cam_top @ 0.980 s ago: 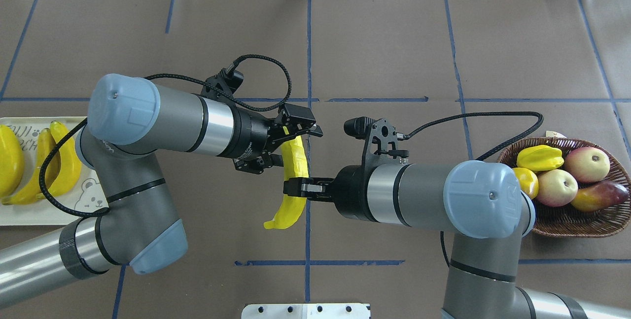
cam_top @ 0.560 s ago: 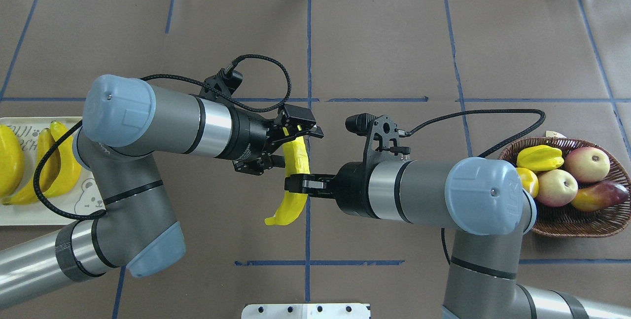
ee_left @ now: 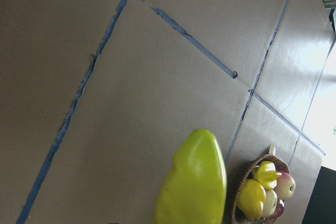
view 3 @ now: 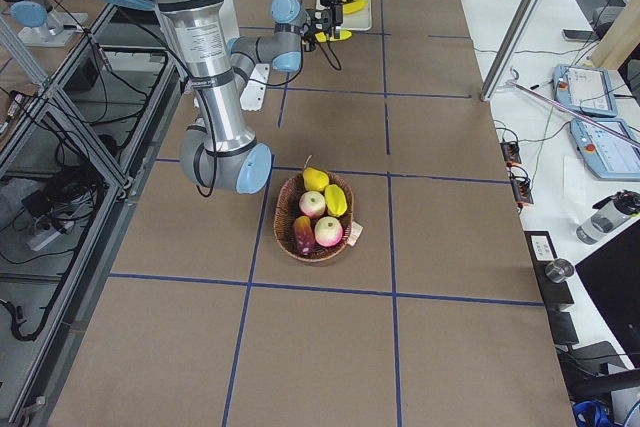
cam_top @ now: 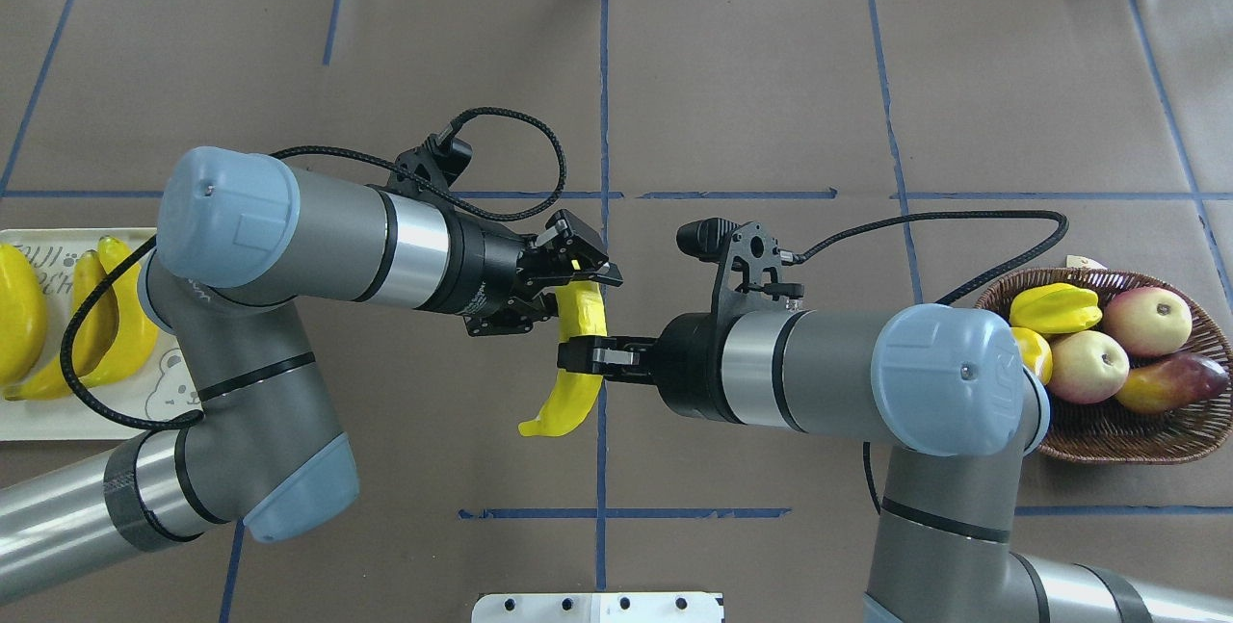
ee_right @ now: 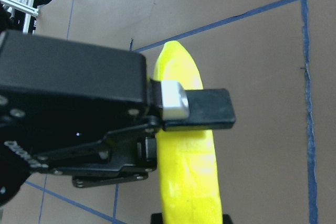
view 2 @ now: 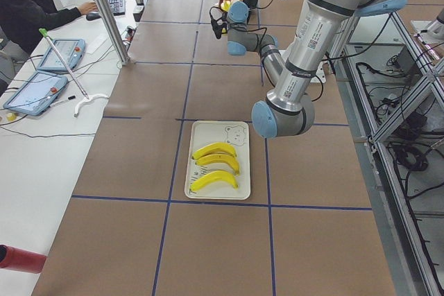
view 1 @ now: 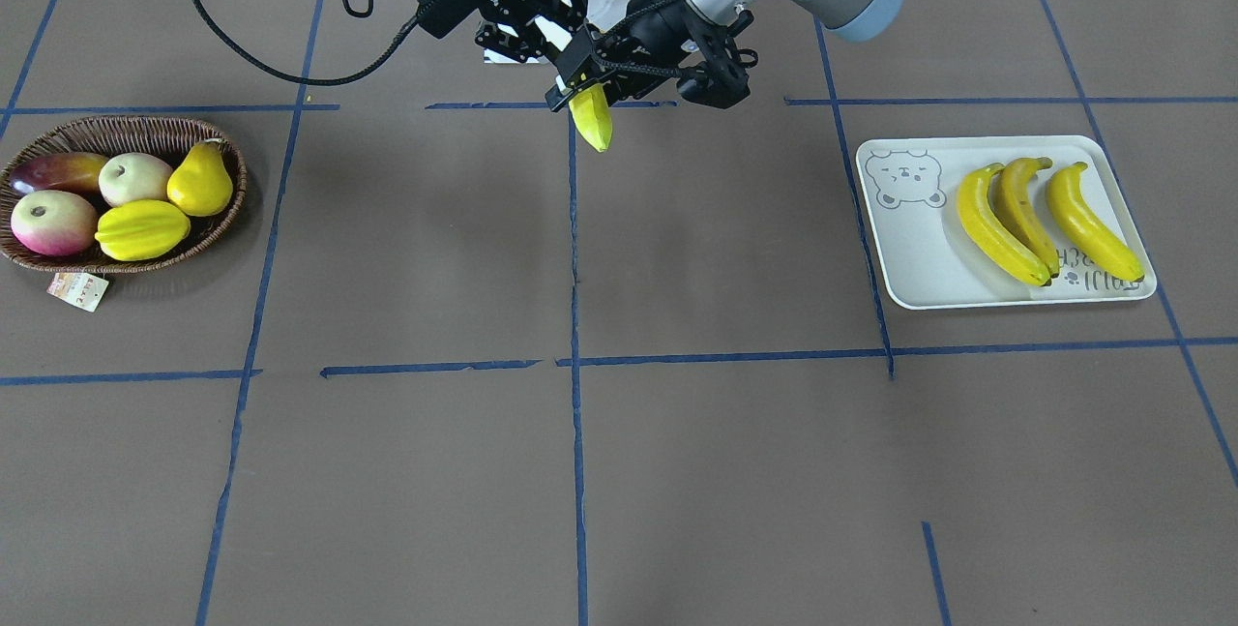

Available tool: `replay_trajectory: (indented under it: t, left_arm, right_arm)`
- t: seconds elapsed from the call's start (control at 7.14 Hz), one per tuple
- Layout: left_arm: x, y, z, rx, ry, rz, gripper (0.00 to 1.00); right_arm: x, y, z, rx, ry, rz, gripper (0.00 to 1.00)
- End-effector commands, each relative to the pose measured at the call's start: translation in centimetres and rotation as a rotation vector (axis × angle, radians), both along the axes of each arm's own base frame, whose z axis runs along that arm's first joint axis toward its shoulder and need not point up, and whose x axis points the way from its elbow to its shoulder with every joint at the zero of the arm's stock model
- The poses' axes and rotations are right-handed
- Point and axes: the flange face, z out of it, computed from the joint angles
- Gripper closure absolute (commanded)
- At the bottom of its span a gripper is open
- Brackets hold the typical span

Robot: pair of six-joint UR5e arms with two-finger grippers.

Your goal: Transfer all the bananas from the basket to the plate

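One yellow banana [cam_top: 570,392] hangs in mid-air over the table's middle, held by my right gripper alone. My right gripper [cam_top: 581,356] is shut on its middle; its finger [ee_right: 205,108] crosses the banana [ee_right: 186,182] in the right wrist view. My left gripper [cam_top: 568,291] is closing on the banana's far end. Only the banana's tip [view 1: 592,123] shows in the front view. The left wrist view shows one banana end [ee_left: 194,182]. Three more bananas [view 1: 1027,210] lie on the off-white bear plate [view 1: 919,258], at the left edge of the overhead view [cam_top: 58,421].
The wicker basket [cam_top: 1108,445] stands at the table's right with a starfruit [cam_top: 1055,308], a pear [view 1: 200,183], two apples and a mango; no banana shows in it. A paper tag [view 1: 77,289] lies by it. An operator sits beyond the far edge.
My left gripper's fingers have closed in on the banana's far end. The banana and my right gripper have shifted up very slightly.
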Motion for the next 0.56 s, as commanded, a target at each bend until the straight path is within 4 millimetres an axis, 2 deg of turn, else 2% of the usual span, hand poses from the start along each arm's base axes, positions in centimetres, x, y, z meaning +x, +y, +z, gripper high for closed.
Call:
replay_trajectory:
  t: [0.0, 0.14, 0.42]
  left_arm:
    - [-0.2, -0.2, 0.0, 0.003, 0.000, -0.002, 1.00]
    - [-0.5, -0.4, 0.0, 0.003, 0.000, -0.008, 1.00]
    - [-1.2, -1.3, 0.0, 0.002, -0.001, -0.027, 1.00]
  right_arm:
    - [0.3, 0.0, -0.3, 0.002, -0.009, 0.000, 0.43]
    - [0.4, 0.0, -0.3, 0.001, -0.009, 0.003, 0.01]
    - [1.4, 0.0, -0.6, 0.007, -0.022, 0.006, 0.00]
